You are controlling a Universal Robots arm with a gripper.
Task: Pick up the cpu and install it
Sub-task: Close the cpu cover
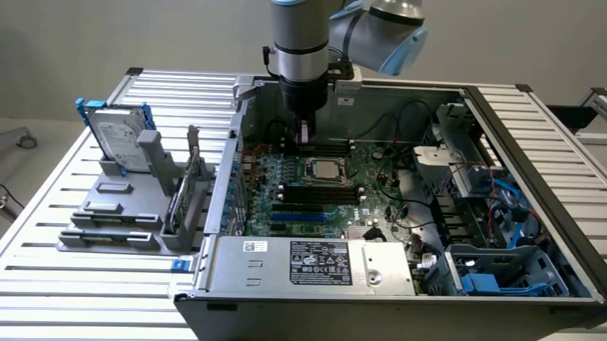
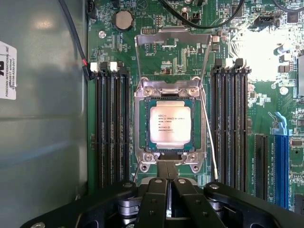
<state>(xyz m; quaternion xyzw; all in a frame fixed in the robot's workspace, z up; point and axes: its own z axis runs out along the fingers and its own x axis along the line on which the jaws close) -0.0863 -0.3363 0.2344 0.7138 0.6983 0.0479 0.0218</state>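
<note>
Open case [image 1: 569,213], motherboard [image 1: 313,206] flat inside. cpu [image 1: 323,169] [image 2: 170,124] sits seated in the socket [image 2: 142,142] mid-board: small thin square, pale silvery top with fine dark print, green edge showing. Gripper [image 1: 305,135] [image 2: 166,164] hangs above the socket's left edge as the exterior view shows it, jaws closed together, empty, not touching the cpu. Hard drive [image 1: 121,135] stands outside the case, at the exterior view's left.
</note>
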